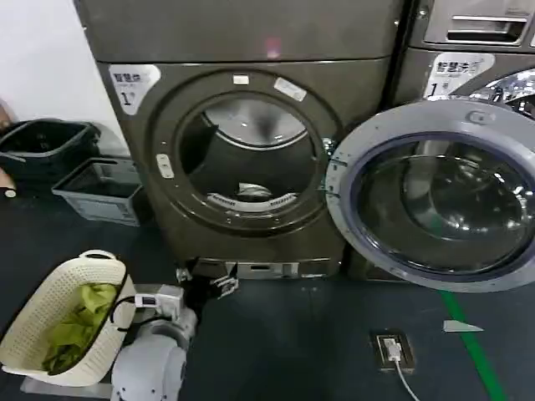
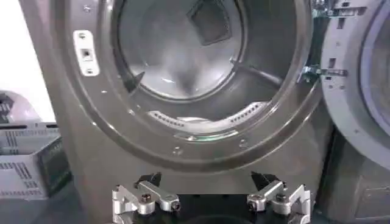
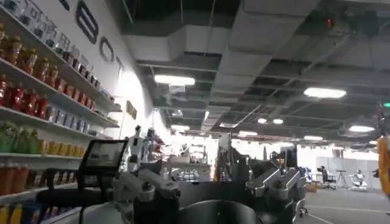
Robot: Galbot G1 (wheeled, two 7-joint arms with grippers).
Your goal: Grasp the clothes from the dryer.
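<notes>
Looking down from the head camera, we find the dryer (image 1: 251, 150) with its door (image 1: 435, 196) swung wide to our right, the porthole facing us. The clothes (image 1: 253, 192) lie as a small pale bundle on the drum floor, just behind the lower lip of the opening (in the left wrist view they show as a thin pale strip (image 2: 196, 123) along that lip). Our left gripper (image 1: 205, 282) hangs low in front of the dryer's base panel, below the porthole and slightly to its left; its jaws stand spread with nothing between them, and the clothes sit above and beyond them, inside the drum, well apart from the fingertips. Our right gripper (image 3: 210, 192) points away into the room, toward shelves (image 3: 42, 115) of bottles; its jaws too are parted around nothing. A cream basket (image 1: 58, 322) holding green garments stands on the floor to our left.
</notes>
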